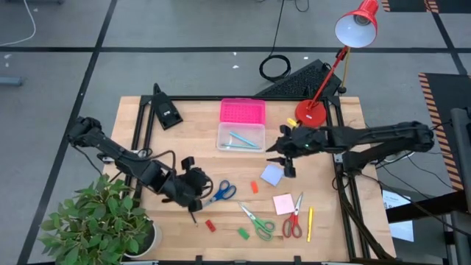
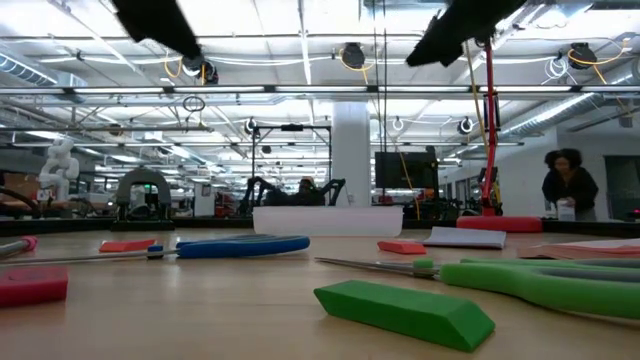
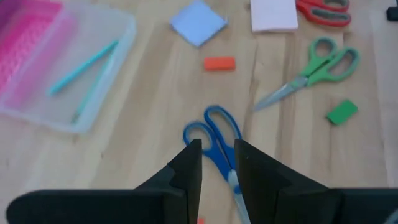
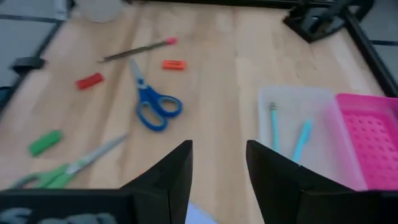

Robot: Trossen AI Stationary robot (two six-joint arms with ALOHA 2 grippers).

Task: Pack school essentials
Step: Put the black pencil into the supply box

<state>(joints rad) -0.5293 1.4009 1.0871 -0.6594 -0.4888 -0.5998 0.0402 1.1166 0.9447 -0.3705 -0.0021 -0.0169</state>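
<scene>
Blue scissors blades well below left gripper jaws, no contact

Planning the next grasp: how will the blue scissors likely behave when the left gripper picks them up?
The blue scissors look stiff and lie flat, so pinching may be awkward. The left gripper sits over the blades, whose metal is probably slippery. Held there, the heavier handles may tilt down.
</scene>
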